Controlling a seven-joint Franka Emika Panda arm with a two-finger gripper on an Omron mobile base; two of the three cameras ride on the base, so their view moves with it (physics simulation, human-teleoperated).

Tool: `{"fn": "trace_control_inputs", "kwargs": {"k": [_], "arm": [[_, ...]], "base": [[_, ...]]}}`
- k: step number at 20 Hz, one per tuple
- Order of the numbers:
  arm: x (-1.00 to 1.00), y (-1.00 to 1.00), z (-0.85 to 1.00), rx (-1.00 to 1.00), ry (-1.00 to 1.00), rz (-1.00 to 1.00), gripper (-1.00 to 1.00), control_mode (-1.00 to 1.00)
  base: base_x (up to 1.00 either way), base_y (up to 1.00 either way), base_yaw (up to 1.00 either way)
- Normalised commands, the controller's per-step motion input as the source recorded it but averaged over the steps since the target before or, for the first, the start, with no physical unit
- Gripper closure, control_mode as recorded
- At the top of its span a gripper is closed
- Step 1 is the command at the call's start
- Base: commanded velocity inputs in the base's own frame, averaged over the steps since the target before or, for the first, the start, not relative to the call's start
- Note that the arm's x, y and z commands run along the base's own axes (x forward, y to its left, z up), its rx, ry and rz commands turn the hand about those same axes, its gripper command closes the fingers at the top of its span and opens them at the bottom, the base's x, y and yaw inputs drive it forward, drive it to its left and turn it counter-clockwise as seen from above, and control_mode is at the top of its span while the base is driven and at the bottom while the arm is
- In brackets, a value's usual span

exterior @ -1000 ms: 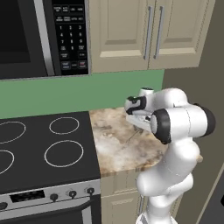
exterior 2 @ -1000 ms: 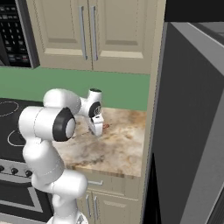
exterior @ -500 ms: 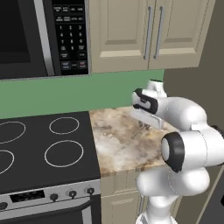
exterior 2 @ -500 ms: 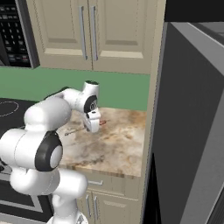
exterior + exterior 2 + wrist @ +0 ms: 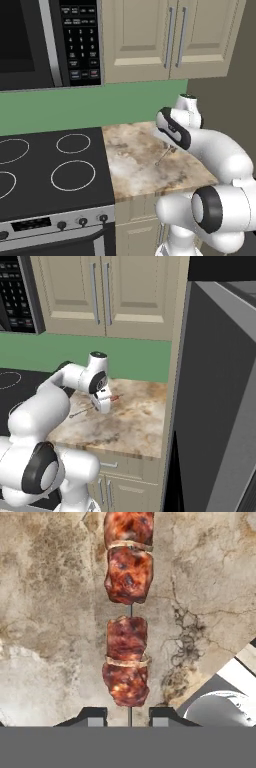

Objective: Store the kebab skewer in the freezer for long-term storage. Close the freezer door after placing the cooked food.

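Hand view, hand (image 5: 129, 716) clamped on kebab skewer (image 5: 127, 637), no legible writing

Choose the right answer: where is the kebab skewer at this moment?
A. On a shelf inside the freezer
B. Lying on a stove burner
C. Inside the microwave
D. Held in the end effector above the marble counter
D: the end effector is shut on the stick of the kebab skewer, with the marble counter behind it.
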Motion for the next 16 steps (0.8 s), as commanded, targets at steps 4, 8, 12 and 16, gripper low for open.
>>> {"fn": "trace_control_inputs", "kwargs": {"k": [4, 8, 12, 16], "arm": [[-0.04, -0.34, 0.35, 0.03, 0.01, 0.18, 1.00, -1.00], [-0.23, -0.30, 0.15, 0.03, 0.00, 0.35, 1.00, -1.00], [-0.14, -0.11, 0.12, 0.00, 0.00, 0.41, 1.00, -1.00], [0.00, 0.00, 0.19, -0.06, 0.07, 0.42, 1.00, -1.00]], "base": [[0.00, 0.00, 0.00], [0.00, 0.00, 0.00], [0.00, 0.00, 0.00], [0.00, 0.00, 0.00]]}}
